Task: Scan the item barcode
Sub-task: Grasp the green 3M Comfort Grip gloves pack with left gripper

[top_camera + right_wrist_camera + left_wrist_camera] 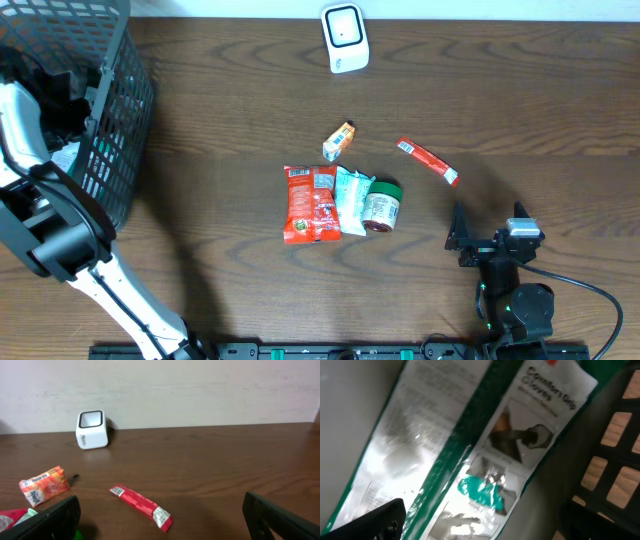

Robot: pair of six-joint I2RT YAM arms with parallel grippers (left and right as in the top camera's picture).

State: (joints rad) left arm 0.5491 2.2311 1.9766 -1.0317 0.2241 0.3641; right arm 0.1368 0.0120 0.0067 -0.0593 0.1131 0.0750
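**Tool state.** The right gripper stands with its fingers wide apart and nothing between them. Of the left gripper we see one finger low in its wrist view and the other across from it, so that tool is wide apart too. It is down inside the basket, with a glove packet directly in front of it.

**Item location.** We judge the red stick packet to be the likeliest item to scan. It lies flat on the table just ahead of the right gripper, a little toward its left finger. The scanner stands well beyond it, further to the same side. A small orange packet lies off to the left of the tool.

**Handling.** We expect the stick packet to be:
- light;
- thin and flexible, so it may sag from a grip at one end;
- glossy, so it may slip.

**Grip point.** We recommend closing across its narrow width near the middle. Both ends carry pale patches. We can see a barcode on the far one, so keep that end clear of the fingers.
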